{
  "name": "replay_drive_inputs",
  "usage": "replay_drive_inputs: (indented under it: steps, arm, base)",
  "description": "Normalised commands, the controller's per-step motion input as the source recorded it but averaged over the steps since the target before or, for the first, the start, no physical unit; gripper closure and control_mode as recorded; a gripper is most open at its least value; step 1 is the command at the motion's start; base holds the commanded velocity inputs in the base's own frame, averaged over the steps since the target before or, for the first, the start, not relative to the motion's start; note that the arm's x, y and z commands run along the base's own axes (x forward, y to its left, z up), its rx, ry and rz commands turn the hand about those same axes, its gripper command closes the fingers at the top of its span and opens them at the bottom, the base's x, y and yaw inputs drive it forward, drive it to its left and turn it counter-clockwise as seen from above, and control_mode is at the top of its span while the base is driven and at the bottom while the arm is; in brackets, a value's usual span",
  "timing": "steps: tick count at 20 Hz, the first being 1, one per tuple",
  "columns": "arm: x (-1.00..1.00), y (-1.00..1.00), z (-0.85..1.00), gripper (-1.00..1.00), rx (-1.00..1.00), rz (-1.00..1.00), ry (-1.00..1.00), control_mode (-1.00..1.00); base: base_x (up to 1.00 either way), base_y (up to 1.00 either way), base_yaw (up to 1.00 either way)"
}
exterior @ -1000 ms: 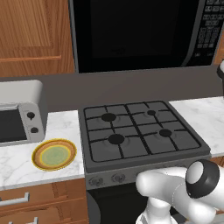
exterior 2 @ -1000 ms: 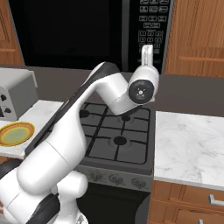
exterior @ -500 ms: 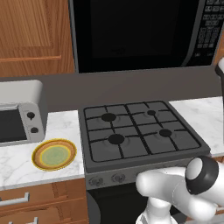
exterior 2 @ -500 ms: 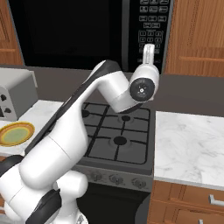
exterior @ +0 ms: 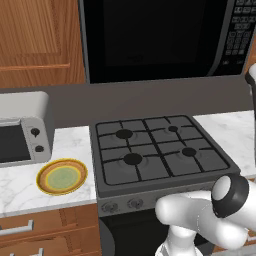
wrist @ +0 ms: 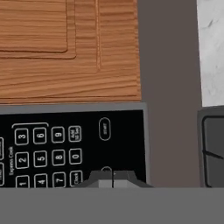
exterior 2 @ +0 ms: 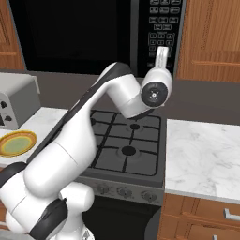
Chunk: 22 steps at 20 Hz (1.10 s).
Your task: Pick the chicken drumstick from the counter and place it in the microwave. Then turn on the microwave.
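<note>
Black microwave (wrist: 72, 146) keypad, digits legible

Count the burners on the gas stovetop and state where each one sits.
4: back left, back right, front left, front right. In the right base view, the arm covers some of them.

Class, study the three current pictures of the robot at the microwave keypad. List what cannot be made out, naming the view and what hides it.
- Inside of the microwave: both base views, dark door glass hides it.
- Oval button under the gripper: hand view, the shut fingertips cover most of it.
- Keypad labels: right base view, too small to read.
- Toaster oven: left base view, cut off by the left edge.
</note>
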Motion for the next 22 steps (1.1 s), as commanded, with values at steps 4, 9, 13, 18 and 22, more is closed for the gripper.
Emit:
replay_drive_inputs:
  steps: [4, 9, 13, 18, 22]
  arm:
    - [0.1, -0.03, 0.0, 1.0, 0.04, 0.0, 0.0, -1.0]
    - [0.08, -0.03, 0.0, 1.0, 0.04, 0.0, 0.0, -1.0]
    - [0.06, -0.04, 0.0, 1.0, 0.03, 0.0, 0.0, -1.0]
    - [0.05, -0.05, 0.0, 1.0, 0.03, 0.0, 0.0, -1.0]
    - [0.09, -0.02, 0.0, 1.0, 0.03, 0.0, 0.0, -1.0]
  base:
    - [0.0, 0.0, 0.0]
    - [0.0, 0.0, 0.0]
    - [0.0, 0.0, 0.0]
    - [0.0, 0.0, 0.0]
    - [0.0, 0.0, 0.0]
